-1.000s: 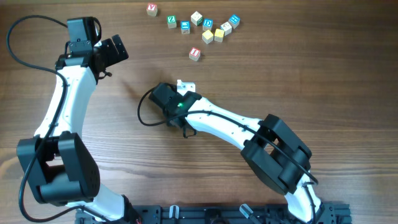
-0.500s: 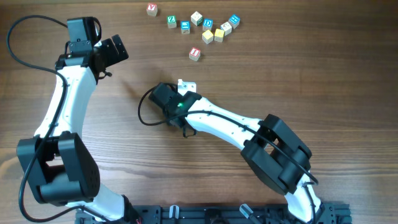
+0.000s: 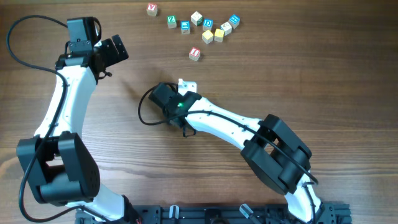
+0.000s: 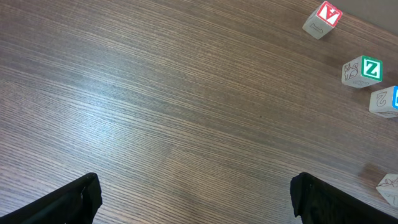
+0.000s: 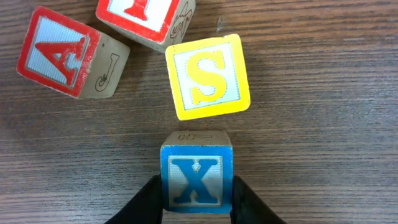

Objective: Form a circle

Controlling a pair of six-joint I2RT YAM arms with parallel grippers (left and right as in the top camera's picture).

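Only part of the circle of small wooden letter cubes was shown, in the right wrist view. A cube with a blue "X" face was nearest the camera, and a cube with a yellow "S" face lay just beyond it, slightly apart. A tilted cube with a red "A" face lay to the left. A red-lettered cube was cut off by the top edge, its corner close to the "S" cube. Whether the ring was closed could not be told.

The right tool was clenched on the "X" cube, its two dark fingers set against the cube's left and right sides at a narrow spread. The "S" cube stood clear of them. In the overhead view the group was hidden beneath this tool, near the middle of the brown wood-grain worktop.

The left tool was released. Its dark fingertips were seen wide apart in the lower corners of the left wrist view, with only bare worktop between them.

A scatter of loose letter cubes with green, blue, red and plain faces lay along the far edge, well apart from the circle. A single red-faced cube lay between that scatter and the right tool. A green "Z" cube was seen at the right edge of the left wrist view.
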